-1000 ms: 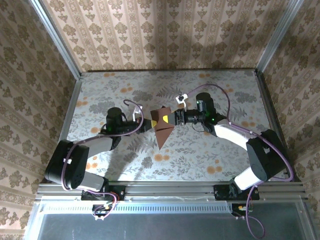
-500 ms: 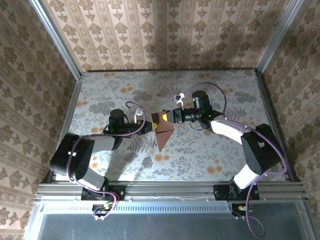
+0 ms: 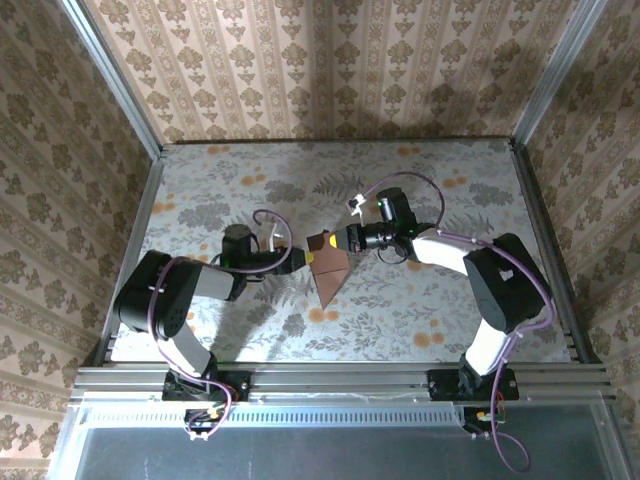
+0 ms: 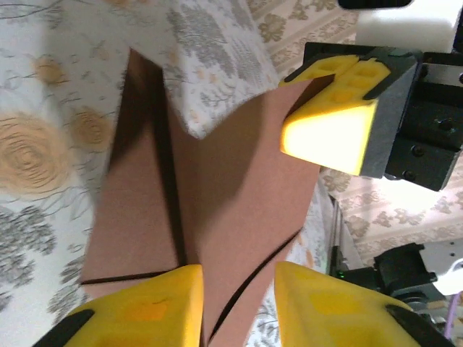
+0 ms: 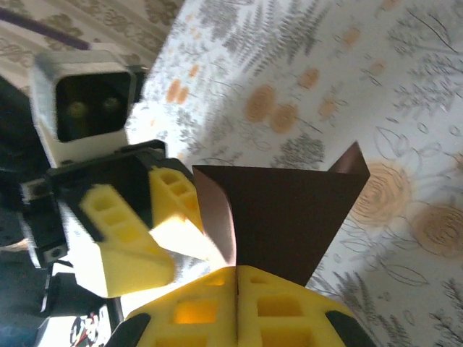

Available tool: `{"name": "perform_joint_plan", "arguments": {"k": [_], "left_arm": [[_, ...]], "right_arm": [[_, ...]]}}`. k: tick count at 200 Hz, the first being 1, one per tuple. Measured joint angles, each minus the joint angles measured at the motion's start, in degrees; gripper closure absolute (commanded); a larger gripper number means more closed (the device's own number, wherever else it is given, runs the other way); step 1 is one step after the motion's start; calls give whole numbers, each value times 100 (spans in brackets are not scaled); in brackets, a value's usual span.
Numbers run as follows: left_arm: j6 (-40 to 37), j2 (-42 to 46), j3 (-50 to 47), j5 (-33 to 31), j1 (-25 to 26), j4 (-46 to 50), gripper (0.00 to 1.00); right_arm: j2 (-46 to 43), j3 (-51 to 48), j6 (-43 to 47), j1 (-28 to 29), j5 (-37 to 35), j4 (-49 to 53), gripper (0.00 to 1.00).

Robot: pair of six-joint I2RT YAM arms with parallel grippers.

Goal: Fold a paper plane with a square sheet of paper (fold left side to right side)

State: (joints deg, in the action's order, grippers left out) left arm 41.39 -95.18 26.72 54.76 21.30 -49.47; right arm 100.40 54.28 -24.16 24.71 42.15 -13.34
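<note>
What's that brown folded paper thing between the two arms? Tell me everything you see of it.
The dark reddish-brown folded paper is thin, matte, creased lengthwise into a tapering, pointed dart. The right pincer is shut on its wide end; the left pincer stands open around the opposite edge.

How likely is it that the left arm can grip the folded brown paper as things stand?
Probably yes. The left gripper has its jaws parted astride the near edge of the folded brown paper, nothing between. The right gripper is shut on the opposite side, clear of that edge.
</note>
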Motion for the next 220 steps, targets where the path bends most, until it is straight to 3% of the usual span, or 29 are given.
{"name": "perform_joint_plan", "arguments": {"k": [36,70,121,175,220], "left_arm": [[-352,234,-70,-387,-122,634,61],[-1115,1318,-50,-1047,59,1980,54],[-2404,2446,479,-2791,1733,4105,44],[-3021,1864,1255,-4413,3099,5219,42],[-3296,946,2022,-5388,3604,5757,40]], "right_arm": [[254,0,-59,-94,-361,42,100],[323,190,-223,-131,-667,546,100],[428,861,-745,-131,-1025,1502,100],[745,1167,-1290,-131,-1139,2107,100],[745,1178,-1528,-131,-1185,2269,100]]}}
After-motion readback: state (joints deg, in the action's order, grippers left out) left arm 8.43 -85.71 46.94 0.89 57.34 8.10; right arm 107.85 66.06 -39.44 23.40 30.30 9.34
